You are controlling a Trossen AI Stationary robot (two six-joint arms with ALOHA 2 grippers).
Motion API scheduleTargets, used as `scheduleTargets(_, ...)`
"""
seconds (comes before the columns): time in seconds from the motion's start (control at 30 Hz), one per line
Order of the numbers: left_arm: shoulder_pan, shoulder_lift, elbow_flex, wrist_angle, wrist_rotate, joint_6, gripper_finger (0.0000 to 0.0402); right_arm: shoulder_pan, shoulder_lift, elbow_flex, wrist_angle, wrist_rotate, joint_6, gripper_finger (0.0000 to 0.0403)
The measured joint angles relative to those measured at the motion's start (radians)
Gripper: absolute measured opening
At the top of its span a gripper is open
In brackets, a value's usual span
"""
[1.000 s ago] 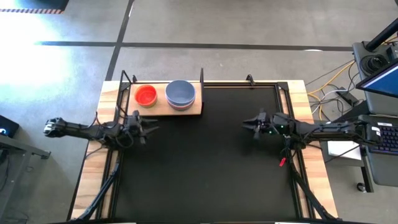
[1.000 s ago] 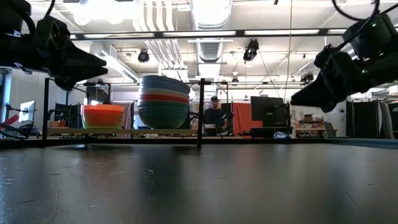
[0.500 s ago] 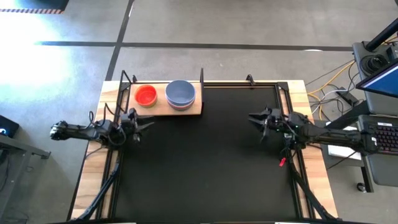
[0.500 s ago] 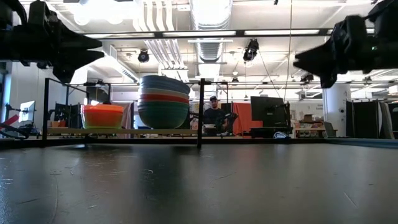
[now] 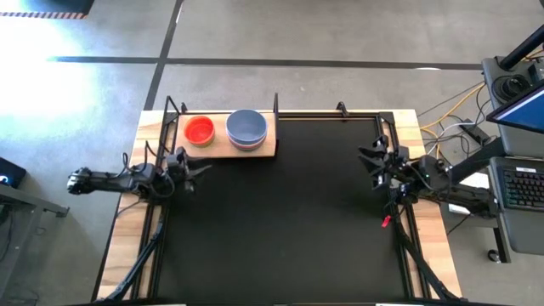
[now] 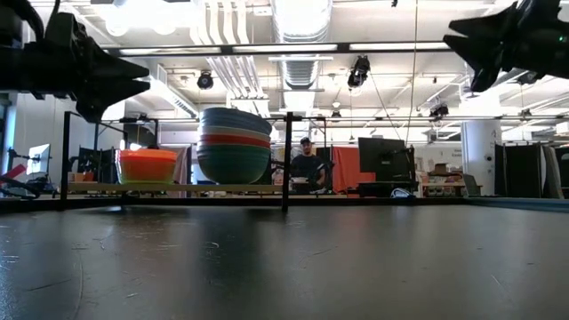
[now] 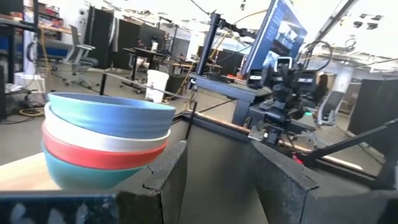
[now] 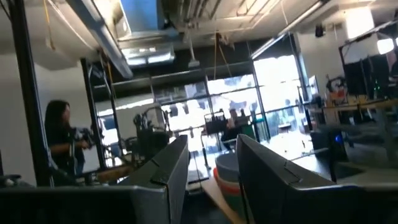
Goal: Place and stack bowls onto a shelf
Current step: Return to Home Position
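Observation:
The pale wooden shelf [image 5: 270, 148] stands at the table's far left. On it rest a small stack topped by an orange-red bowl [image 5: 200, 130] and a taller stack [image 6: 234, 146] with a grey-blue bowl [image 5: 246, 127] on top. In the left wrist view this stack [image 7: 106, 140] reads grey-blue, white, red and teal from the top down. My left gripper [image 5: 197, 167] hovers open just near of the shelf, holding nothing. My right gripper [image 5: 366, 158] hovers open by the table's right edge, also holding nothing.
A large black mat [image 5: 280, 221] covers the table inside a black frame. The shelf's thin black posts [image 6: 286, 160] rise at its corners. Cables and a red object [image 5: 385, 221] lie along the right edge. A person [image 6: 307, 167] sits in the room beyond the table.
My right gripper has drawn back toward the table's right edge, risen, and tipped from pointing downward to about level. My left gripper has pulled back a little toward the left edge and also levelled out. The bowls have stayed still.

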Motion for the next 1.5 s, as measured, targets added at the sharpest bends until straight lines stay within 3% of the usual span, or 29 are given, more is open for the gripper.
scheduleTargets(0.43, 0.113, 0.0, 0.0, -0.004, -0.001, 0.0, 0.0155, -0.069, -0.001, 0.0, -0.011, -0.001, 0.0, 0.0125)
scheduleTargets(1.0, 0.365, 0.0, -0.001, -0.004, -0.001, 0.0, 0.0155, -0.341, -0.001, -0.001, -0.01, -0.001, 0.0, 0.0125)
scheduleTargets(1.5, 0.389, 0.005, -0.002, -0.004, 0.0, 0.0, 0.0155, -0.459, -0.001, -0.001, -0.01, -0.001, 0.0, 0.0125)
